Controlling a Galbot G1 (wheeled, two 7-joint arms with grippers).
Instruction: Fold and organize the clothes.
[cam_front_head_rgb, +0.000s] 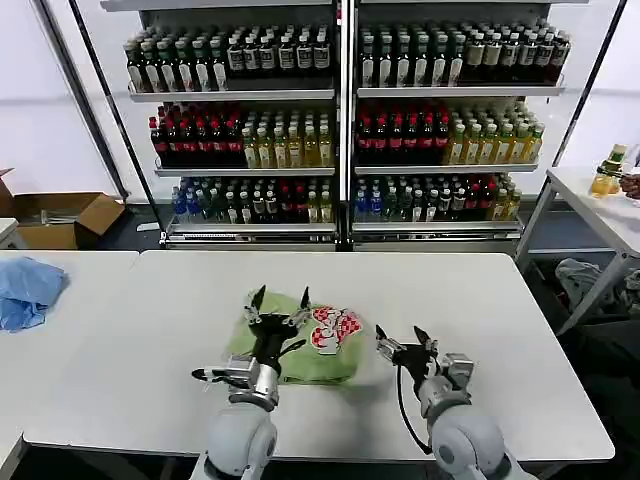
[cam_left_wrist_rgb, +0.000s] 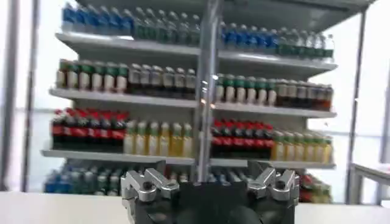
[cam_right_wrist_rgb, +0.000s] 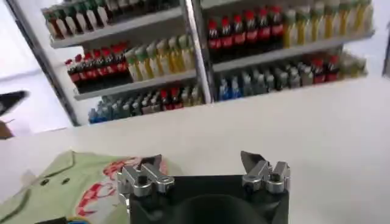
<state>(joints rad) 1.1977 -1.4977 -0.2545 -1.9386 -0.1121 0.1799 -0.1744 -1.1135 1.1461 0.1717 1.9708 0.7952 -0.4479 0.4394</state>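
Observation:
The clothes are one light green shirt (cam_front_head_rgb: 330, 362), folded into a small rectangle with its red-and-white print (cam_front_head_rgb: 335, 328) facing up, near the front middle of the white table (cam_front_head_rgb: 470, 290). My left gripper (cam_front_head_rgb: 281, 299) hovers over the shirt's left half, raised and open, with nothing between its fingers. My right gripper (cam_front_head_rgb: 400, 338) is open just right of the shirt, apart from it. In the right wrist view the right gripper (cam_right_wrist_rgb: 201, 159) stands open over bare table, and the shirt (cam_right_wrist_rgb: 61, 185) lies off to one side.
Tall shelves of bottles (cam_front_head_rgb: 340, 130) stand behind the table. A crumpled blue cloth (cam_front_head_rgb: 27, 290) lies on the neighbouring table at the left, with a cardboard box (cam_front_head_rgb: 60, 218) on the floor behind it. Another table (cam_front_head_rgb: 600, 215) stands at the right.

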